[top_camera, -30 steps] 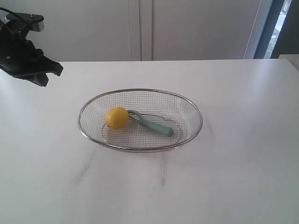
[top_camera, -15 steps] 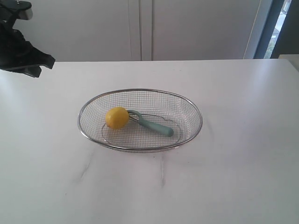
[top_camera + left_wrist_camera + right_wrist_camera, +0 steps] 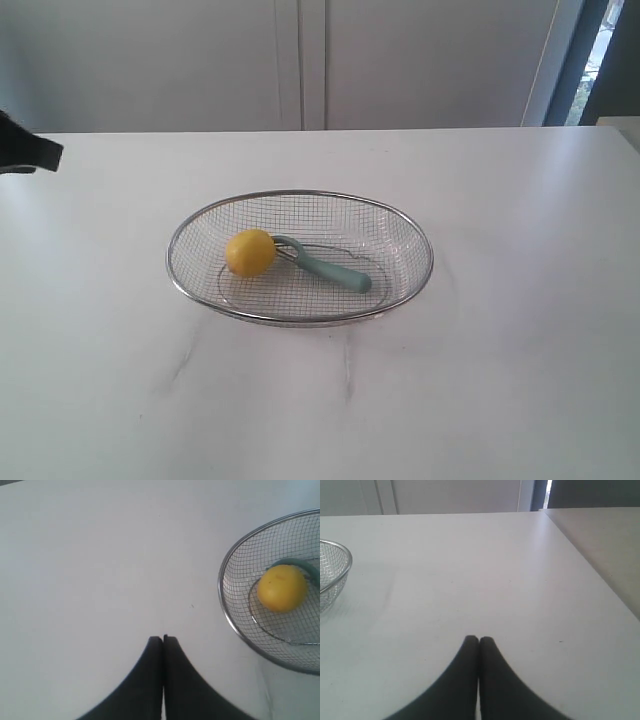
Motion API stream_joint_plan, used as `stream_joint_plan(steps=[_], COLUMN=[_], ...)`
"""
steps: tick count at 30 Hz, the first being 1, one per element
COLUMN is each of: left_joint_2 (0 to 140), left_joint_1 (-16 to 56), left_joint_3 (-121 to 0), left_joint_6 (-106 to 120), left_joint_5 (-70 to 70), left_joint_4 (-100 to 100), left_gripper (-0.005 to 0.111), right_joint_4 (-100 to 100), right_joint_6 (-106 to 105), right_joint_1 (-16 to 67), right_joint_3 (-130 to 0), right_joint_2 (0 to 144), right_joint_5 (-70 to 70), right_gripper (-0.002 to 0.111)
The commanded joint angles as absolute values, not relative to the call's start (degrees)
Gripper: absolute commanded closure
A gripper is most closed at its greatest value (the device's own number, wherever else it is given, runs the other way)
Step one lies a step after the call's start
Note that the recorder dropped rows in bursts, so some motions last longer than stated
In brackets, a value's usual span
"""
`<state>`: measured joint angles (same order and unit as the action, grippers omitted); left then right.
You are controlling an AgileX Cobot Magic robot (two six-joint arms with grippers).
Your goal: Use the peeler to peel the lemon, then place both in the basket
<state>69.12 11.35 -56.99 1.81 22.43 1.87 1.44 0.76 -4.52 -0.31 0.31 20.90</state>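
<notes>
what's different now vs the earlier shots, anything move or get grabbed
The left arm pulled back toward the left edge of the exterior view; only its dark tip shows there now. Nothing was taken hold of or let go: the left gripper is shut and empty. The lemon and the peeler lie in the basket just as before.

1. The basket: silver wire mesh under a thicker, shiny metal rim.
2. The lemon: yellow skin with a slight sheen.
3. The peeler: matt pale teal handle, probably plastic.
4. The table: smooth white top, faintly veined.
5. The left gripper and right gripper: matt black.
</notes>
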Motion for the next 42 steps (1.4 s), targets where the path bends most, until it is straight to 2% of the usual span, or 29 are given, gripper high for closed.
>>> stream_joint_plan(steps=[1,21,29,35,42], left_joint_2=[61.6,30.2,14.3,5.6,2.5], left_joint_1=[8.7,-2.0,-2.1,-2.1,-2.1], left_joint_3=[-51.2,-21.8,-8.9,-3.7,-0.3], left_joint_6=[1.2,0.8,0.8,0.8,0.8], left_joint_5=[21.5,17.5,13.3,13.3,13.7], left_joint_4=[2.5,2.9,2.9,2.9,2.9], left_gripper=[0.107,0.107,0.107,0.107,0.107], right_joint_4=[1.4,1.4,1.4,1.4,1.4], right_joint_6=[0.9,0.9,0.9,0.9,0.9], right_joint_1=[-4.8,-4.8,-4.8,-4.8,-4.8], right_joint_3=[0.0,0.0,0.0,0.0,0.0], right_joint_2=[0.0,0.0,0.0,0.0,0.0], right_joint_5=[20.0,20.0,20.0,20.0,20.0], right_gripper=[0.108,0.108,0.108,0.108,0.108])
